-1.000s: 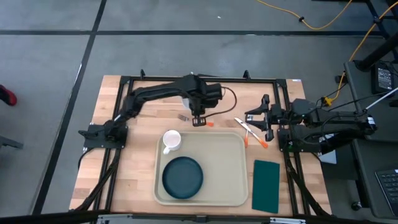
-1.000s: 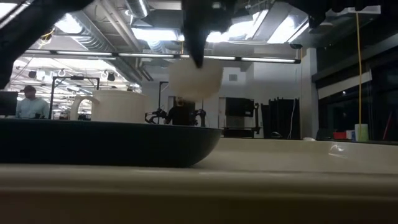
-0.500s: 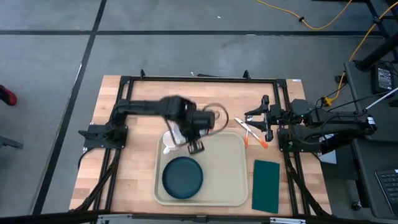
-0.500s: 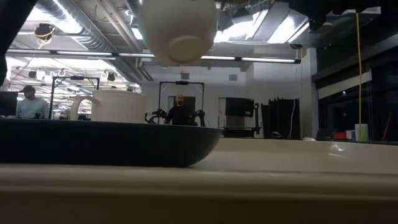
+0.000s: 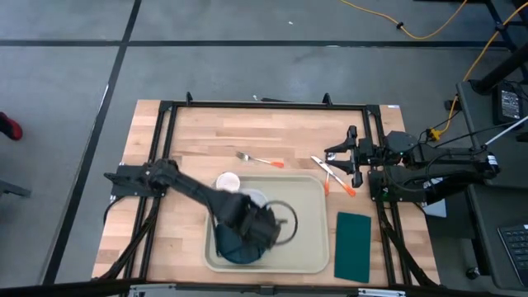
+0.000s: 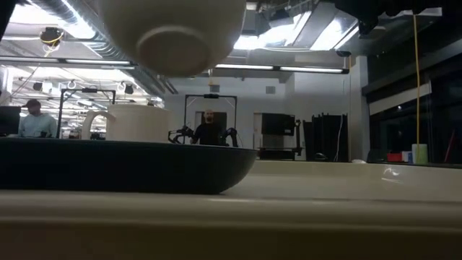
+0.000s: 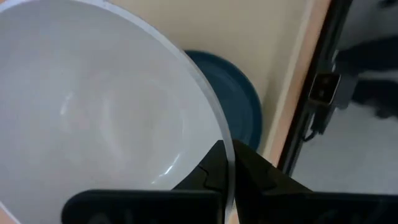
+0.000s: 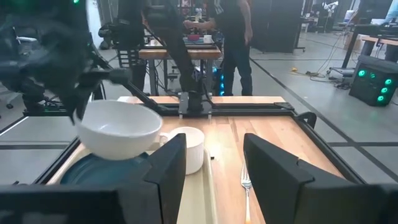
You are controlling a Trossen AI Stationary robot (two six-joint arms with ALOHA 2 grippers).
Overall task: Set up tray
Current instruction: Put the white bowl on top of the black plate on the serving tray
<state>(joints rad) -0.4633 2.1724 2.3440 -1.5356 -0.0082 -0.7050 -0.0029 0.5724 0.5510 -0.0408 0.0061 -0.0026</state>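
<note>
The cream tray [image 5: 309, 216] lies on the table's near middle, with a dark teal plate [image 8: 93, 173] and a white mug [image 5: 227, 182] standing on it. My left gripper [image 7: 229, 150] is shut on a white bowl [image 8: 121, 127], which hangs in the air over the plate; in the high view the arm hides most of the bowl [image 5: 253, 198]. The low view shows the bowl's underside [image 6: 170, 36] above the plate [image 6: 123, 166]. My right gripper [image 5: 351, 157] waits open at the table's right side, beside the orange-handled cutlery. My left gripper holds the bowl by its rim [image 7: 219, 127], on the side toward the table's near edge, with one finger inside the bowl and one outside. The fingers [image 8: 78, 107] come from above, pointing down. The bowl is lifted clear, mouth up, over the plate.
A fork [image 5: 260, 159] lies on the wood beyond the tray. Two orange-handled utensils [image 5: 334, 175] lie by the tray's far right corner. A dark green napkin [image 5: 355, 245] lies right of the tray. People stand in the room beyond the table.
My left gripper has carried the bowl from the table's far middle toward the near edge, past the mug, until it is over the plate on the tray. The fork that it covered now shows.
</note>
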